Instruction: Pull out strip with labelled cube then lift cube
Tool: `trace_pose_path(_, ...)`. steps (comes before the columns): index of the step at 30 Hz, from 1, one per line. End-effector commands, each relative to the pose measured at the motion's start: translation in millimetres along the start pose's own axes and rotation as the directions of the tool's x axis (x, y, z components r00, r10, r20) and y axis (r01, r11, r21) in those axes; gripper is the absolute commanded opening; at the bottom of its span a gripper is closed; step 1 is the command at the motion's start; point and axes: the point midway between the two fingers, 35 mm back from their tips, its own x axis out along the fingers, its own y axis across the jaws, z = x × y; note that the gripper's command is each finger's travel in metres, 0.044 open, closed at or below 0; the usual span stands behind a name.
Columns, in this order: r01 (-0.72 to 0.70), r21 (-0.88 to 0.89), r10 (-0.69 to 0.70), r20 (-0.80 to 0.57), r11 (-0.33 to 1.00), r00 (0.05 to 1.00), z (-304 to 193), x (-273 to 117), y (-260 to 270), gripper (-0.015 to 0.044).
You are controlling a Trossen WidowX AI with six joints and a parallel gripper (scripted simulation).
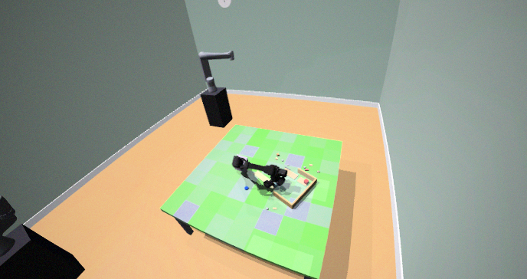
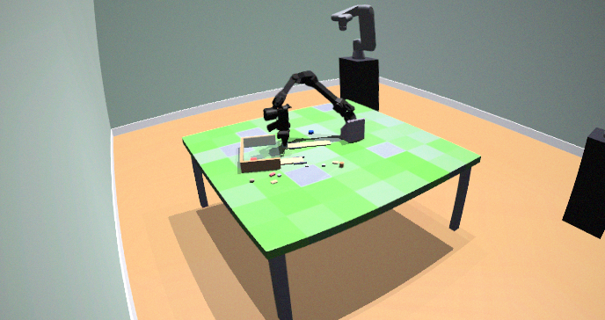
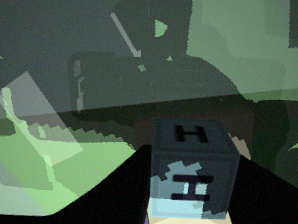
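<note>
My gripper [image 1: 273,187] [image 2: 285,145] [image 3: 185,155] points down at the open side of the low wooden frame. In the wrist view its two dark fingers stand against opposite sides of the labelled cube [image 3: 192,167], a pale blue cube with a dark H on its top and front, shut on it. The cube sits low, at the end of a cream strip [image 1: 261,176] [image 2: 309,144] [image 3: 187,221] that lies on the table toward the arm's base. A second strip [image 1: 291,174] [image 2: 292,161] lies apart from it, with a gap before a short piece [image 1: 301,179] by a red cube [image 1: 306,182] [image 2: 253,159].
The wooden frame [image 1: 283,198] [image 2: 259,166] stands beside the gripper. A small blue object [image 1: 246,188] [image 2: 310,132] lies off to one side on the green patchwork table [image 1: 214,208] [image 2: 374,172]. Several small bits lie around the frame, among them an orange one [image 1: 278,155] [image 2: 341,164].
</note>
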Motion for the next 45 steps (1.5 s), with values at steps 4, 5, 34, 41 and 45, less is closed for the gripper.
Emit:
trace_pose_path(4,0.000,0.000,0.000,0.000,1.000,1.000,0,0,0,0.0072)
trace_pose_path(5,0.000,0.000,0.000,0.000,1.000,1.000,0,0,0,0.0046)
trace_pose_path(34,0.004,-0.009,-0.004,-0.008,1.000,1.000,-87,-43,-24,0.0000)
trace_pose_path(41,0.003,-0.009,-0.003,-0.009,1.000,1.000,-87,-77,-23,0.0000)
trace_pose_path(45,0.003,-0.009,-0.003,-0.009,1.000,1.000,-87,-78,-23,0.0000)
